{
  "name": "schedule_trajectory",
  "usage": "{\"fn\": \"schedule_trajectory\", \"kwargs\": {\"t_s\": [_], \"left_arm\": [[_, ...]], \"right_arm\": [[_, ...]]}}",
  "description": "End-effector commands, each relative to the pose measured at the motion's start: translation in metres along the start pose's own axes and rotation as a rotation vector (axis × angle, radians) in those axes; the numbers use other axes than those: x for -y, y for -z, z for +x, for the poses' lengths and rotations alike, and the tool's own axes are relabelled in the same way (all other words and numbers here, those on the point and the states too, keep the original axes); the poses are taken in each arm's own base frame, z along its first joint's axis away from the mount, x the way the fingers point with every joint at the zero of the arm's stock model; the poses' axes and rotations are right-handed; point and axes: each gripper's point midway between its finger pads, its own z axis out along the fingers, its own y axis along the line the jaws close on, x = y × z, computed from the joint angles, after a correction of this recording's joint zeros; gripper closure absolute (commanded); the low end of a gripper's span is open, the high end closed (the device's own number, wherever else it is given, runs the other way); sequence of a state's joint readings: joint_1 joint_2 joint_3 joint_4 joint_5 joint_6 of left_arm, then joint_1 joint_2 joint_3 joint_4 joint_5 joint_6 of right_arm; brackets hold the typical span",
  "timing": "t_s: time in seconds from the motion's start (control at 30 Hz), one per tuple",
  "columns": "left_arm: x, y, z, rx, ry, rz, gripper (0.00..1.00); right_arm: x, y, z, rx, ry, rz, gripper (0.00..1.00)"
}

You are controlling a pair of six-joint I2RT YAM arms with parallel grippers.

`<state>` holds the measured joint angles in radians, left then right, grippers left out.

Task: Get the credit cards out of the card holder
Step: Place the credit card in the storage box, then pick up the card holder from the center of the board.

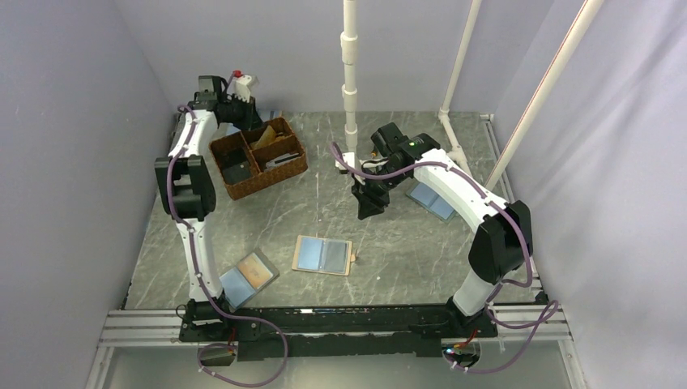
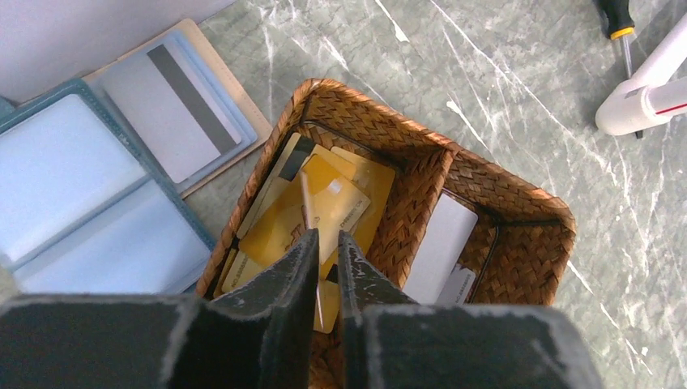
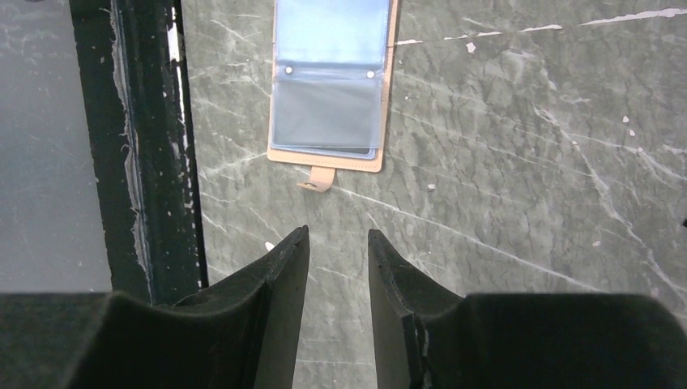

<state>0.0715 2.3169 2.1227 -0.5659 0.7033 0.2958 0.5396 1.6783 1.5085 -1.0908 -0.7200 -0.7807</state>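
Basket (image 2: 502,190) of yellow cards (image 2: 344,203) sits under my left gripper (image 2: 326,237), jaws barely parted, grip unclear to me; right gripper (image 3: 339,235) gapes empty near the card holder (image 3: 328,81).

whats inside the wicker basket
In the wicker basket, one compartment holds a loose pile of yellow cards, and the next holds white cards. The left gripper covers the pile's near end, and the lower cards are hidden under the top ones.
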Motion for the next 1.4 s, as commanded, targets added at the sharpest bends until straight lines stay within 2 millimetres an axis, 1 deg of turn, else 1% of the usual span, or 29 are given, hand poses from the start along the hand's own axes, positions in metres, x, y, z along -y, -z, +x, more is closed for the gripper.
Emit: {"fn": "schedule_trajectory", "kwargs": {"t_s": [0.0,0.07,0.1,0.17,0.2,0.27,0.3,0.37,0.4,0.43,0.5,0.57,0.6,0.63,0.67,0.73,0.77,0.93,1.0,1.03,1.07,1.17,1.23,1.37], "left_arm": [[0.003,-0.008,-0.023,0.049,-0.025,-0.029,0.77],[-0.010,-0.001,-0.033,0.042,-0.029,-0.143,0.67],[-0.017,0.007,-0.042,0.051,-0.035,-0.206,0.64],[-0.024,0.027,-0.066,0.088,-0.047,-0.296,0.62],[-0.025,0.040,-0.082,0.115,-0.059,-0.336,0.60],[-0.020,0.064,-0.104,0.160,-0.060,-0.382,0.55],[-0.014,0.075,-0.114,0.183,-0.056,-0.388,0.52],[0.000,0.098,-0.126,0.232,-0.033,-0.376,0.47],[0.009,0.108,-0.128,0.257,-0.005,-0.355,0.44],[0.017,0.113,-0.118,0.264,0.047,-0.322,0.41],[0.033,0.134,-0.109,0.319,0.175,-0.247,0.34],[0.047,0.153,-0.092,0.379,0.328,-0.164,0.27],[0.053,0.164,-0.084,0.415,0.403,-0.130,0.20],[0.057,0.175,-0.074,0.445,0.512,-0.112,0.06],[0.059,0.185,-0.063,0.467,0.584,-0.114,0.01],[0.069,0.204,-0.046,0.481,0.625,-0.139,0.01],[0.079,0.216,-0.041,0.480,0.615,-0.164,0.01],[0.124,0.247,-0.015,0.431,0.601,-0.227,0.00],[0.136,0.256,0.000,0.431,0.651,-0.267,0.01],[0.140,0.259,0.010,0.434,0.706,-0.296,0.01],[0.146,0.257,0.023,0.422,0.758,-0.301,0.01],[0.174,0.248,0.039,0.399,0.791,-0.196,0.01],[0.193,0.243,0.045,0.400,0.799,-0.105,0.06],[0.226,0.242,0.062,0.325,0.807,-0.010,0.08]], "right_arm": [[0.000,0.011,-0.020,0.075,0.037,0.017,0.65],[-0.001,0.012,-0.020,0.079,0.031,0.020,0.65],[-0.002,0.012,-0.020,0.081,0.029,0.022,0.65],[-0.002,0.012,-0.019,0.081,0.022,0.027,0.65],[-0.002,0.012,-0.018,0.080,0.018,0.031,0.65],[-0.001,0.013,-0.017,0.077,0.013,0.045,0.65],[-0.001,0.014,-0.018,0.076,0.013,0.051,0.64],[-0.001,0.016,-0.020,0.082,0.016,0.059,0.64],[-0.002,0.018,-0.021,0.086,0.018,0.063,0.64],[-0.003,0.020,-0.022,0.091,0.022,0.067,0.64],[-0.005,0.023,-0.024,0.099,0.030,0.075,0.63],[-0.007,0.025,-0.024,0.105,0.039,0.082,0.62],[-0.010,0.026,-0.023,0.106,0.043,0.080,0.61],[-0.013,0.027,-0.022,0.109,0.051,0.077,0.61],[-0.016,0.028,-0.021,0.110,0.056,0.075,0.60],[-0.022,0.030,-0.017,0.111,0.060,0.067,0.59],[-0.024,0.031,-0.015,0.114,0.057,0.063,0.59],[-0.032,0.040,-0.012,0.158,0.035,0.057,0.58],[-0.035,0.041,-0.010,0.174,0.020,0.046,0.58],[-0.036,0.041,-0.008,0.178,0.018,0.040,0.58],[-0.037,0.040,-0.007,0.183,0.016,0.035,0.59],[-0.041,0.036,-0.002,0.196,0.023,0.029,0.59],[-0.040,0.034,0.001,0.198,0.030,0.038,0.59],[-0.040,0.034,0.006,0.245,0.023,0.032,0.59]]}}
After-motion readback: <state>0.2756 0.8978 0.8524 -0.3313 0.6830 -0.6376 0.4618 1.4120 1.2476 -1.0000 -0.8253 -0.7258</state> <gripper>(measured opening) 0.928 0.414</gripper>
